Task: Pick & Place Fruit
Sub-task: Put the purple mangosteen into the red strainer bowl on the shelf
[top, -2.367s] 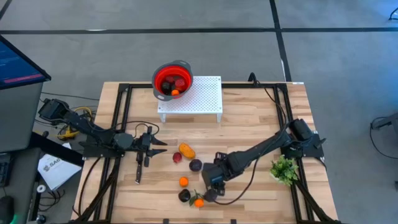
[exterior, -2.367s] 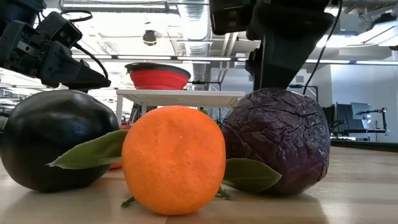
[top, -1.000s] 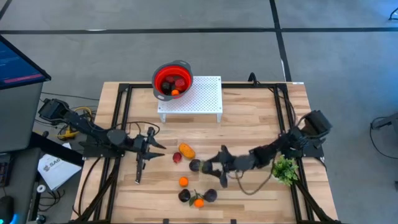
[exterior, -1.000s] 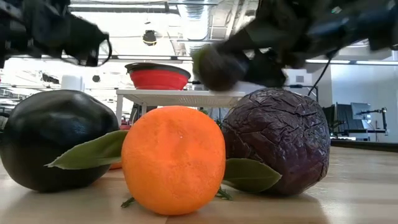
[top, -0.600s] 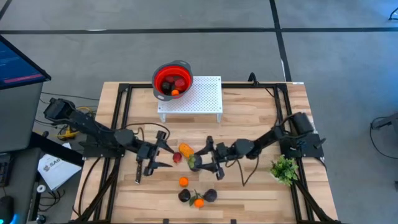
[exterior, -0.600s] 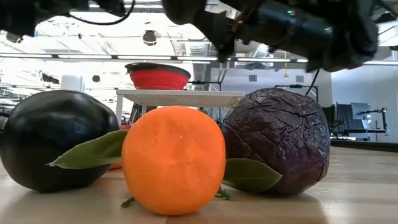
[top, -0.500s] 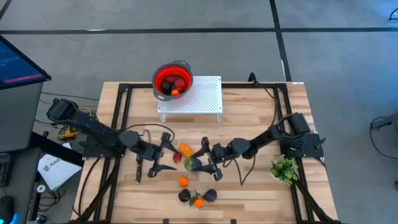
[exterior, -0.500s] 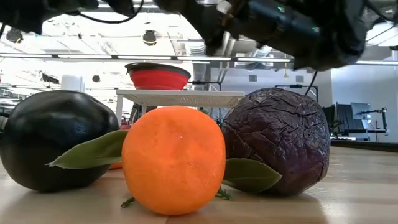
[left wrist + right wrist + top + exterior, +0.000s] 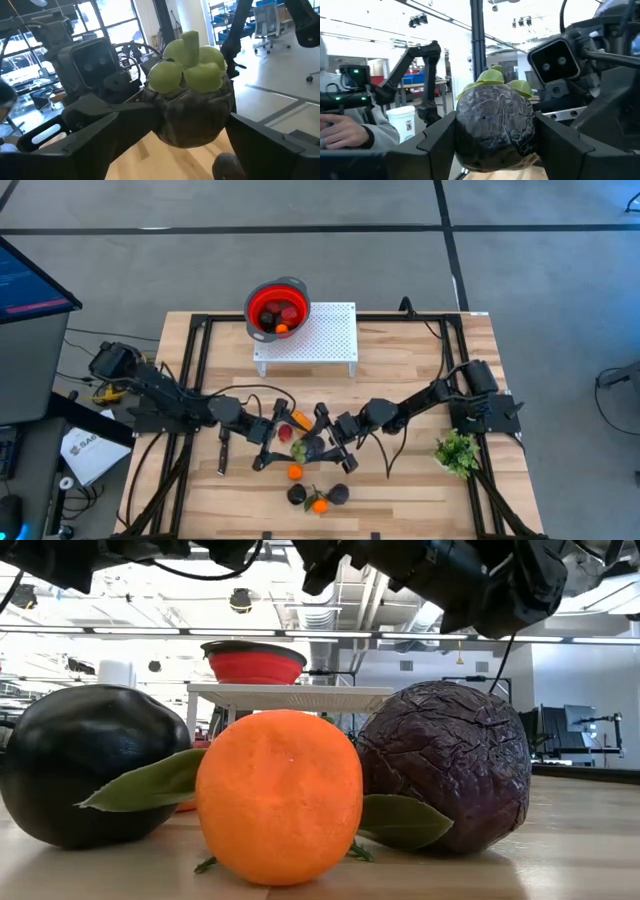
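Note:
A dark purple fruit with a green cap (image 9: 495, 127) hangs above the table's middle (image 9: 301, 448), with my right gripper (image 9: 318, 442) shut on it. My left gripper (image 9: 279, 440) faces it from the table's left, open wide. Its fingers (image 9: 75, 135) stand on either side of the same fruit (image 9: 192, 107); whether they touch it I cannot tell. On the table below lie a red fruit (image 9: 284, 433), an oblong orange-yellow piece (image 9: 298, 420) and a small orange ball (image 9: 295, 472). My right gripper pinches the purple fruit by its two opposite sides (image 9: 462, 135) between its two fingers (image 9: 437, 137). The fingers come roughly level from the table's right. The fruit is lifted clear of the table.
A red bowl (image 9: 277, 308) holding fruit stands on a white perforated stand (image 9: 320, 340) at the far middle. A black fruit (image 9: 90, 765), an orange (image 9: 280, 795) and a wrinkled purple fruit (image 9: 445, 765) cluster near the front edge. A green sprig (image 9: 457, 450) lies at the right.
My right gripper has lifted the purple fruit off the table, carried it a little toward the table's left and tipped upward. My left gripper has moved toward the table's right, up to the fruit, and has opened wide.

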Available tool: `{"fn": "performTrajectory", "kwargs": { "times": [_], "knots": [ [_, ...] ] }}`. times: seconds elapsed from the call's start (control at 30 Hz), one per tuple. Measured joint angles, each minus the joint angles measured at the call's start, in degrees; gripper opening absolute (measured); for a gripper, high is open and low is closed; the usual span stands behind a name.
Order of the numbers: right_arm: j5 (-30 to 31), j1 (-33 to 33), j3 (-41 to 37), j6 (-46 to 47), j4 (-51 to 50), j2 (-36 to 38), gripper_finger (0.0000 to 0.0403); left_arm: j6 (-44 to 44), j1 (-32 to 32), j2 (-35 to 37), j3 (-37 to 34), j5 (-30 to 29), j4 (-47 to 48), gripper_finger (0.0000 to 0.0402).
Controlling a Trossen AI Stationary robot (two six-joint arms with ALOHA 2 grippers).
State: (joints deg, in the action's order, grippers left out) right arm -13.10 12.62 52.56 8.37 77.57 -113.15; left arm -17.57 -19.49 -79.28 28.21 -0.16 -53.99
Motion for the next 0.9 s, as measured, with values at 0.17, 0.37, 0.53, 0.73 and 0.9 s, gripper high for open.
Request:
{"fn": "performTrajectory", "kwargs": {
  "times": [0.17,0.37,0.53,0.73,0.9],
  "knots": [
    [-0.24,0.09,-0.04,-0.39,0.38,0.03,0.023,0.01,-0.1,-1.46,1.16,-0.06,-1.14,0.0331],
    [-0.18,0.09,-0.04,-0.42,0.17,0.07,0.023,-1.26,-0.15,-1.47,1.16,0.09,-1.89,0.0337],
    [0.08,0.22,-0.02,-0.87,-0.19,0.07,0.023,-2.49,-0.13,-1.45,1.17,0.14,-1.72,0.0348],
    [0.33,0.22,-0.02,-0.55,-0.6,-0.04,0.023,-5.99,-0.17,-1.41,0.98,-1.9,-1.56,0.0353],
    [0.59,0.2,-0.02,-0.38,-0.66,-0.06,0.0231,-8.61,-0.77,-0.93,0.98,-2.49,-1.32,0.0354]
  ]
}}
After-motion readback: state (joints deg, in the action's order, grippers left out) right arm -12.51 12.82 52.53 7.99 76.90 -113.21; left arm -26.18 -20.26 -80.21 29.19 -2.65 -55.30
